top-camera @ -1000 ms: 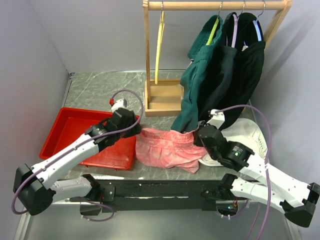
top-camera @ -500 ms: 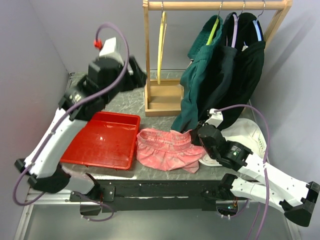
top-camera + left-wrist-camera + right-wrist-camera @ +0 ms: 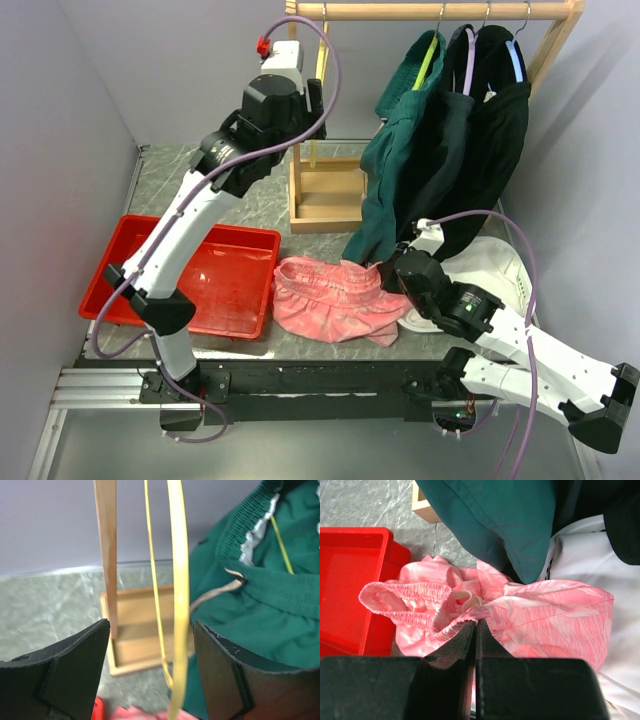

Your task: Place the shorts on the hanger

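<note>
Our left arm reaches up and away toward the far side of the worktop (image 3: pixel 185 180). Its gripper (image 3: pixel 151 632) is released, with the fingers spread wide. The hanger (image 3: pixel 178 600) hangs between them, edge-on in the wrist view. It sits closer to the right finger than to the left, and we cannot make out any contact with either one. The hanger dangles from the left end of the wooden rack (image 3: pixel 293 110), just right of the rack's upright post and above its base.

The shorts (image 3: pixel 335 300) lie crumpled on the worktop near its front edge. They sit between the red tray (image 3: pixel 190 228) on the left and the white cloth (image 3: pixel 495 265) on the right. Their left side lies just beside the tray wall, and their right side lies over the edge of the white cloth.

Our right arm stays low at the near right. Its gripper (image 3: pixel 475 626) is clenched on the shorts, with a fold of the gathered waistband pinched between the fingertips. The fabric bunches up around that pinch, and the open waistband loops off to the left toward the tray.

The dark green garments (image 3: pixel 420 170) hang from the right part of the rack. The lowest corner of the front one hangs down just behind the shorts.
</note>
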Robot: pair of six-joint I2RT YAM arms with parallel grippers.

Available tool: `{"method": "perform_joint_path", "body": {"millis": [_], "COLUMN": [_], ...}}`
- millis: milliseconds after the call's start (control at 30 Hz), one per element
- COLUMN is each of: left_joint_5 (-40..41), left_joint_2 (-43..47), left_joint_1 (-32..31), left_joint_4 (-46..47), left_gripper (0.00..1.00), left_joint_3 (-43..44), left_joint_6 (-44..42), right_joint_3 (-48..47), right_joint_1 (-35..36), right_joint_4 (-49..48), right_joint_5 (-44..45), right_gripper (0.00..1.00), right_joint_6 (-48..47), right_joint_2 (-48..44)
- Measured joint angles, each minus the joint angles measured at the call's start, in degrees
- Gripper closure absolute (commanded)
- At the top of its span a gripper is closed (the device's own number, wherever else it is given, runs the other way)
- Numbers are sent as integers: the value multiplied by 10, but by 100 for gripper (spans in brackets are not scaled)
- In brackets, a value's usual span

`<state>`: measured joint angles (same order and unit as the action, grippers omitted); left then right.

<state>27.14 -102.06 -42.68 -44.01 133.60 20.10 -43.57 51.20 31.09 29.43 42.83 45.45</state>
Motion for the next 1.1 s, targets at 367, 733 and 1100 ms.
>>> {"method": "perform_joint_path", "body": {"millis": [367, 733, 1100], "left_joint_5": [31, 75, 103], "left_joint_2": [-62, -75, -45], "left_joint_1": [-2, -17, -32], "left_joint_4": [64, 112, 189], "left_gripper": [47, 99, 99], "left_joint_3": [8, -4, -63], "left_joint_6": [-73, -120, -175], "right_joint_3": [0, 0, 0], "right_joint_1": [0, 0, 0], "right_joint_4": [-3, -15, -16], "right_joint_5": [-7, -14, -15], "right_gripper": [96, 97, 97], "right_joint_6": [-3, -7, -12], "right_joint_2": [19, 42, 42]}}
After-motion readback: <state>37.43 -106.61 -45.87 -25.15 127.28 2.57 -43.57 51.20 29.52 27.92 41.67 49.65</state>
